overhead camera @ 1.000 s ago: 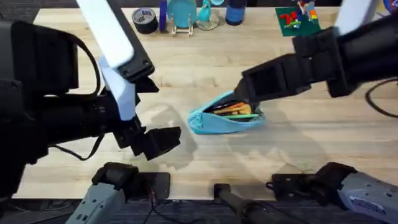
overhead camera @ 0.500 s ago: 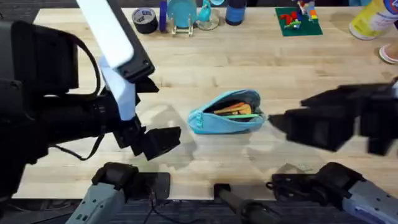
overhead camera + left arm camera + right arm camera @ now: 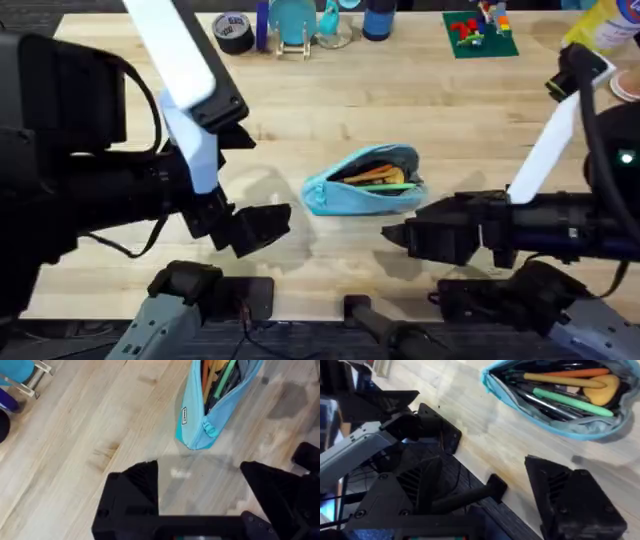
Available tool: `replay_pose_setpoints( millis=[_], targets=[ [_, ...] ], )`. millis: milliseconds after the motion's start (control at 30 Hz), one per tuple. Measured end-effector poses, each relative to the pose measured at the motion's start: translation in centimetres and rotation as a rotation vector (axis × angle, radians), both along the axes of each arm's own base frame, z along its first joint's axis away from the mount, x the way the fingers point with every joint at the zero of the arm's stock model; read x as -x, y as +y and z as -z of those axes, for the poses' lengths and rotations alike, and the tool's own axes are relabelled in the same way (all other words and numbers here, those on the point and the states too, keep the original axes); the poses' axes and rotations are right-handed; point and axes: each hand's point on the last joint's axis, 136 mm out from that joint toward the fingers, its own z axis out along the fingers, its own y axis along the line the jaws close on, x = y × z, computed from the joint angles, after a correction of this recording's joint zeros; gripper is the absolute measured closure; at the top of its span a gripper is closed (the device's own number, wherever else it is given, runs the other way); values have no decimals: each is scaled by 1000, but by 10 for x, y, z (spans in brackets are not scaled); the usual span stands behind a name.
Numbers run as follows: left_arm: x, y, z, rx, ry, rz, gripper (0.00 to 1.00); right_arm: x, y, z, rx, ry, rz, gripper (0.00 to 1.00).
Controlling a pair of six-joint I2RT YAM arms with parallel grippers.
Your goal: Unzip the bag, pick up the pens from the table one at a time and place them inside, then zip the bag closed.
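Bag: the light-blue bag (image 3: 366, 182) lies on its side near the middle of the table (image 3: 330, 100), its zipper undone and its mouth gaping wide.
Pens: both pens are inside the bag; through my right wrist camera I see the yellow-tan pen (image 3: 565, 381) and the light green pen (image 3: 572, 402) lying lengthwise among darker items and a yellow lump I cannot identify.
Zipper end: in my left wrist view the closed end of the bag (image 3: 210, 427) points toward my left fingers, with a small white tag on the fabric beside it.
My left gripper (image 3: 262, 226): it hovers well above the bare wood just to the left of the bag, not touching it; the jaws stand apart with nothing between them.
My right gripper (image 3: 400, 236): it hangs below and slightly right of the bag, close to the table's near edge, apart from the fabric; jaws spread, holding nothing.
Far edge: a roll of black tape (image 3: 234, 32), a blue stand (image 3: 293, 25) and a green brick plate (image 3: 478, 35) sit well away from the bag.
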Motion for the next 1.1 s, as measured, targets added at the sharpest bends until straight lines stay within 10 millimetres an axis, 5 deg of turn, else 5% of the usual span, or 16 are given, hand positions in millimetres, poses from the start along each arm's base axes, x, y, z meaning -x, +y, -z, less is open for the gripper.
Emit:
replay_pose_setpoints(
  millis=[467, 1100],
  targets=[
    [0, 0, 0, 0, 0, 0, 8, -29, 25, 25, -25, 22, 4, 6],
    [0, 0, 0, 0, 0, 0, 7, -20, 66, 33, -35, 90, -45, 5]
  ],
)
